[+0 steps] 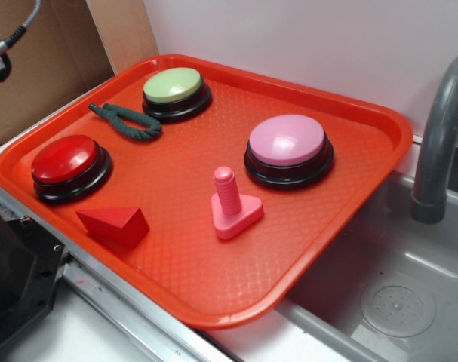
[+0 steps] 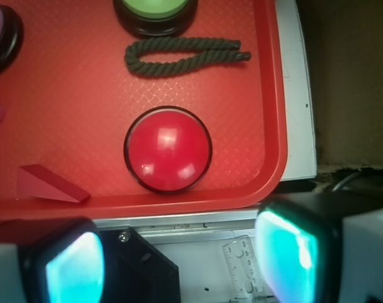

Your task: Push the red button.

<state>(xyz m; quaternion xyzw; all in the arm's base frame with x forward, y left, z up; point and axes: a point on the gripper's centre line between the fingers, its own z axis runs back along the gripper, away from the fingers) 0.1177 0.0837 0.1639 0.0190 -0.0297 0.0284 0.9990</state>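
Your end effector (image 2: 178,259) hung wide open and empty, near the tray (image 2: 270,95) edge, with the red button (image 2: 168,149) untouched.

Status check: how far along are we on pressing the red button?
Done: nothing visibly pressed; the red button sits untouched on the tray beside the red wedge. In hand: the wrist view shows the open tool above the tray's edge, short of the button. Left: centring over the dome, descending and pressing.

The gripper (image 2: 182,262) has blocky grey jaws faced with glossy, glowing teal pads (image 2: 74,271).
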